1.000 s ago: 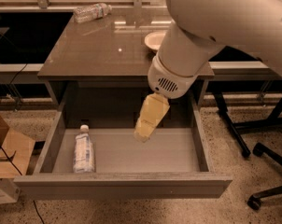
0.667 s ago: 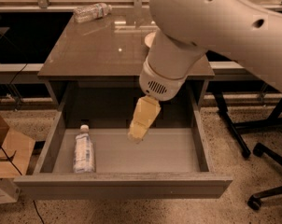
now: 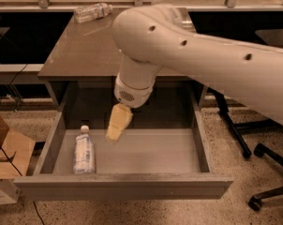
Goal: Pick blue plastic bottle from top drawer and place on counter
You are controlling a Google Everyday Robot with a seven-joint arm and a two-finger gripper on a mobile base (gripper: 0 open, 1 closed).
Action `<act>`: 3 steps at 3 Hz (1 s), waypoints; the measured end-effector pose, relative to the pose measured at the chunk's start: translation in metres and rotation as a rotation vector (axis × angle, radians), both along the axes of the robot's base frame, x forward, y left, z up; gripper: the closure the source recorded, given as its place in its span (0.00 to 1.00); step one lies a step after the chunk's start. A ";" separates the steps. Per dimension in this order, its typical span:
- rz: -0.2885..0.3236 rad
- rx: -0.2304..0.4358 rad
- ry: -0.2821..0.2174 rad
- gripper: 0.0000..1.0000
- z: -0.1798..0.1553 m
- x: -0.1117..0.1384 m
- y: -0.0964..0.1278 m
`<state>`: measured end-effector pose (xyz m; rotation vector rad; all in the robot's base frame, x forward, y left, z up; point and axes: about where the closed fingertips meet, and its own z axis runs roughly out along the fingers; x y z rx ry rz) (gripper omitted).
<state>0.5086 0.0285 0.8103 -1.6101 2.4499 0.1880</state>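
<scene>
The blue plastic bottle (image 3: 84, 153) lies on its side at the left of the open top drawer (image 3: 127, 184), white cap pointing away from me. My gripper (image 3: 116, 128) hangs from the large white arm over the drawer's middle-left, a little to the right of the bottle and above the drawer floor, not touching the bottle. The counter (image 3: 85, 46) is the glossy grey-brown top behind the drawer; the arm hides its right part.
A clear crinkled bottle (image 3: 91, 11) lies at the counter's far left edge. A cardboard box (image 3: 5, 158) stands on the floor at the left. Black chair bases (image 3: 263, 172) stand at the right.
The arm has swung left across the counter and the gripper has moved left over the drawer, closer to the blue bottle. The bottle has not moved.
</scene>
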 end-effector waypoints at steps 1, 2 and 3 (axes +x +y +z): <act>-0.044 0.002 0.072 0.00 -0.051 0.023 0.044; -0.084 0.030 0.140 0.00 -0.082 0.030 0.076; -0.134 0.063 0.215 0.00 -0.114 0.030 0.113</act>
